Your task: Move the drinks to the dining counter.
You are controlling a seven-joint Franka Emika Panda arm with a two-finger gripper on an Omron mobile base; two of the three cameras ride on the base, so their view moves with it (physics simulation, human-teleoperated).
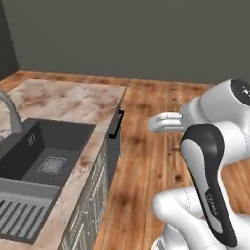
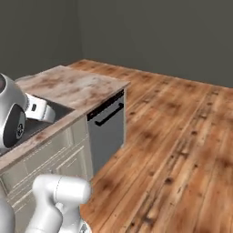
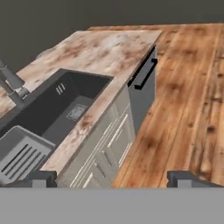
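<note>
The dining counter is a beige-brown marbled top with a dark sink basin and a grey curved faucet. My gripper is open, its two dark fingertips far apart with nothing between them. It hovers off the counter's front edge, looking across the sink and the pale drawer fronts. The drinks are out of view.
A grey appliance panel with a black handle closes the counter's end. A ribbed grey draining section lies beside the basin. Wooden floor spreads wide to the right, up to dark walls.
</note>
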